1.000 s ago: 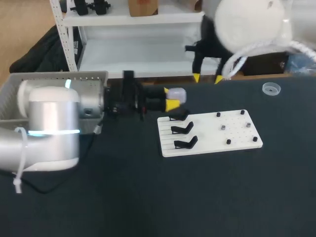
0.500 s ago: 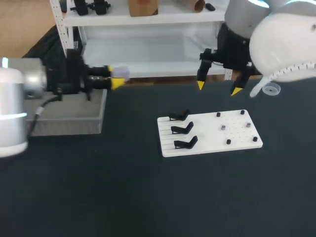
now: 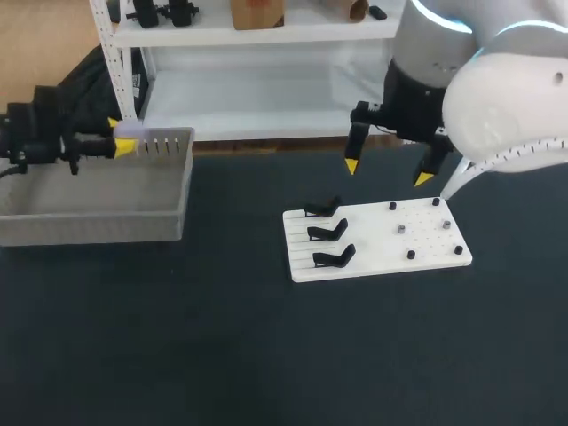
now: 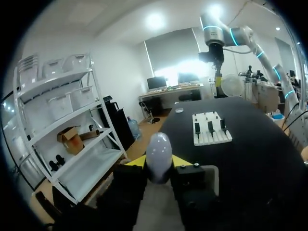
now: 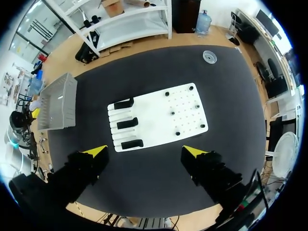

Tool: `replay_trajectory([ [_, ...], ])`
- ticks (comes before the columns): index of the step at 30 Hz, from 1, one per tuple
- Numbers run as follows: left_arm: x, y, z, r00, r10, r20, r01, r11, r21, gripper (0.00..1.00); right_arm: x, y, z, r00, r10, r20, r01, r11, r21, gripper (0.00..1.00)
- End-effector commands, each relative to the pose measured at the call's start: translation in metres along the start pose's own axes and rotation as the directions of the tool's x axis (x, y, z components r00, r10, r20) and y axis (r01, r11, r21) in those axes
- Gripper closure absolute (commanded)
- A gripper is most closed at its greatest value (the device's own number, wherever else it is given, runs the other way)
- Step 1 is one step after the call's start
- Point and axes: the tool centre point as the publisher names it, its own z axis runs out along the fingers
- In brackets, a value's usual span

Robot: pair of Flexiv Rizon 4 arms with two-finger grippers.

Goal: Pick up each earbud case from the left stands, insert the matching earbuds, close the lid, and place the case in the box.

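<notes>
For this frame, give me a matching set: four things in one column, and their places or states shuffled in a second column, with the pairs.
Things:
1. earbud case
2. right gripper
3. black stands
4. grey box

Places or states:
A. at the left side of the table
B. open, nothing between its fingers
C. clamped in the left gripper
D. empty, on the white board

Pairs: 1-C, 2-B, 3-D, 4-A
</notes>
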Motion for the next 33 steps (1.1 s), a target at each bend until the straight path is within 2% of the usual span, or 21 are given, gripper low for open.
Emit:
replay_trajectory([
  [1, 0.031, 0.024, 0.014, 0.999, -0.032, -0.042, 0.035, 0.995, 0.091, 1.0, 0.006, 0.003, 0.001, 1.0, 0.011, -0.003, -0.011, 1.0, 0.013, 0.0],
  [2, 0.039, 0.026, 0.017, 0.997, -0.043, -0.06, 0.048, 0.995, 0.083, 1.0, 0.007, 0.004, 0.001, 1.0, 0.016, -0.007, -0.016, 1.0, 0.018, 0.0],
  [3, 0.046, 0.027, 0.019, 0.997, -0.067, -0.046, 0.071, 0.994, 0.078, 1.0, 0.009, 0.004, 0.002, 1.0, 0.02, -0.009, -0.02, 1.0, 0.02, 0.0],
  [6, 0.068, 0.031, 0.027, 0.99, -0.103, -0.094, 0.11, 0.991, 0.074, 1.0, 0.013, 0.006, 0.003, 0.999, 0.031, -0.015, -0.031, 0.999, 0.026, 0.0],
  [11, 0.1, 0.028, 0.038, 0.975, -0.15, -0.161, 0.164, 0.983, 0.078, 1.0, 0.017, 0.008, 0.002, 0.999, 0.046, -0.02, -0.045, 0.998, 0.034, 0.0],
  [14, 0.109, 0.026, 0.041, 0.973, -0.166, -0.162, 0.183, 0.979, 0.093, 1.0, 0.018, 0.008, 0.003, 0.998, 0.053, -0.023, -0.052, 0.998, 0.038, 0.0],
  [18, 0.107, 0.023, 0.041, 0.972, -0.166, -0.168, 0.185, 0.978, 0.101, 1.0, 0.018, 0.009, 0.004, 0.998, 0.056, -0.027, -0.055, 0.998, 0.038, 0.0],
  [20, 0.102, 0.02, 0.039, 0.972, -0.164, -0.168, 0.183, 0.977, 0.108, 0.0, 0.017, 0.009, 0.004, 0.998, 0.052, -0.029, -0.051, 0.998, 0.03, 0.0],
  [27, 0.076, 0.011, 0.02, 0.98, -0.138, -0.142, 0.151, 0.985, 0.083, 0.0, 0.009, 0.0, 0.002, 1.0, 0.03, 0.002, -0.03, 0.995, -0.09, 0.0],
  [30, 0.061, -0.002, 0.011, 0.981, -0.136, -0.141, 0.148, 0.985, 0.084, 0.0, 0.008, -0.01, 0.003, 1.0, -0.005, 0.024, 0.008, 0.991, -0.133, 0.0],
  [33, 0.042, -0.024, 0.008, 0.981, -0.135, -0.139, 0.15, 0.984, 0.101, 0.0, 0.008, -0.02, 0.009, 0.998, -0.045, 0.038, 0.05, 0.989, -0.139, 0.0],
])
